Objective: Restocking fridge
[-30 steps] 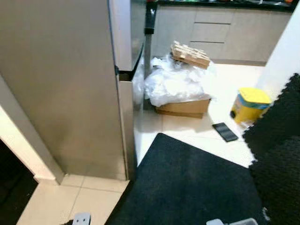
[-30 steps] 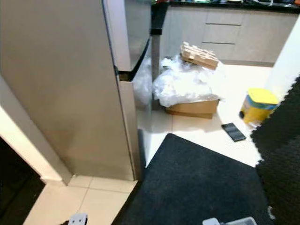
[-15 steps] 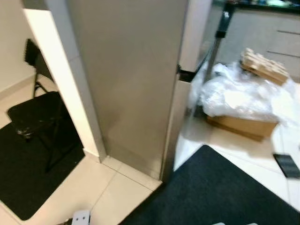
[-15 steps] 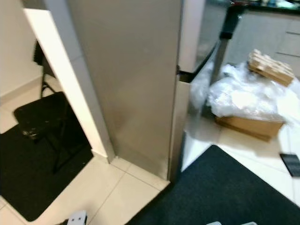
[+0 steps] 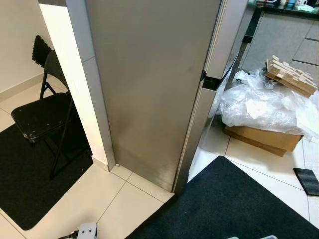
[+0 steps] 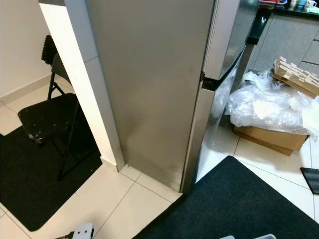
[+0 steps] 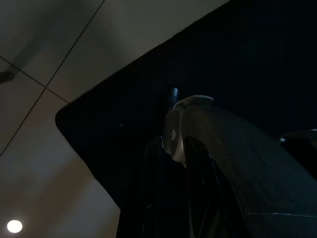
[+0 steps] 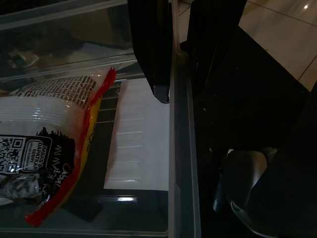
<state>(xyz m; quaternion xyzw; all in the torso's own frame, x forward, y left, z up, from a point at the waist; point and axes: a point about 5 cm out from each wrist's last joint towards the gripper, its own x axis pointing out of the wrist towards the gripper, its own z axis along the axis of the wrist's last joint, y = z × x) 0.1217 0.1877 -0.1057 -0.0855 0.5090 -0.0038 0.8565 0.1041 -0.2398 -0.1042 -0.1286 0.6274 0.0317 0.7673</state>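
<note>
Stainless-steel fridge stands upright, long axis vertical, straight ahead of the head camera. Its broad side panel faces the camera. The door fronts face toward the robot's right; doors are shut, with a dark seam between the upper and lower door at the front corner. The fridge base meets the pale tiled floor just beside a corner of the black floor mat.

Right pincer: wrist view shows the two black fingers straddling the rim of a clear plastic bin, one finger inside the wall and one outside, open around that rim. Inside the bin lies a plastic food bag with a red edge, black print and a QR code. A sliver of the bin's rim shows at the bottom edge of the head views.

Left pincer: wrist view is very dark; the fingers hang over the black mat and the pale tiles. Cannot tell whether they are apart or together.

Surroundings, head views. Left of the fridge: a white wall pillar, touching the fridge side. Further left: a black folding chair on a second black mat. Right of the fridge: a cardboard box on the floor, covered with crumpled clear plastic sheeting; a stack of wooden blocks rests on top. Grey cabinet fronts stand behind. A flat black object lies on the tiles near the mat.
</note>
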